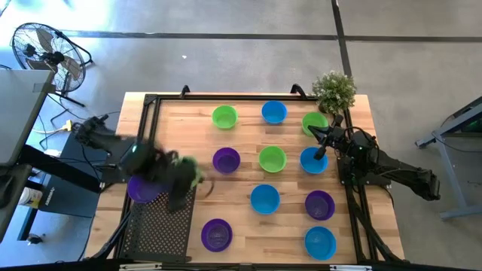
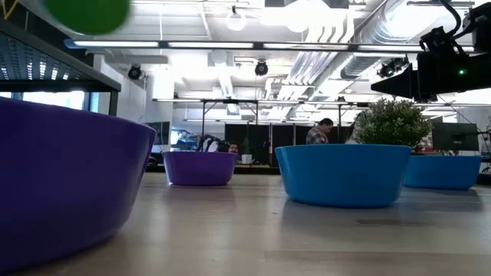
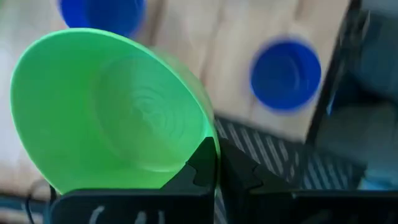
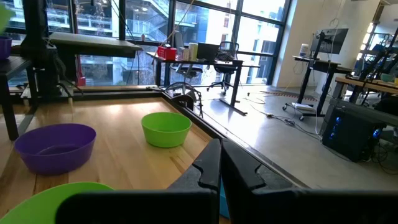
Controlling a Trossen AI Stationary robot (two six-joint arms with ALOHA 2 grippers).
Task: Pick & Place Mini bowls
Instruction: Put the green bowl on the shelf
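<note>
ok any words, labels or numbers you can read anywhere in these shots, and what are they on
None can be read.
Small round plastic bowls, green, blue and purple: plain, no print.
Light wooden table top: no markings.
White scrawl on the left pincer's dark body: cut off at the frame edge, unreadable.
Red box on a desk in the room behind: too small to read.

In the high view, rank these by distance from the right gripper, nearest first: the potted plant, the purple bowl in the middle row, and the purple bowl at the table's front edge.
From the right gripper, near the table's right side over a blue bowl:
1. Potted plant, back right corner.
2. Purple bowl in the middle row, left of centre.
3. Purple bowl at the front edge, front left, beside the black mesh panel.
</note>
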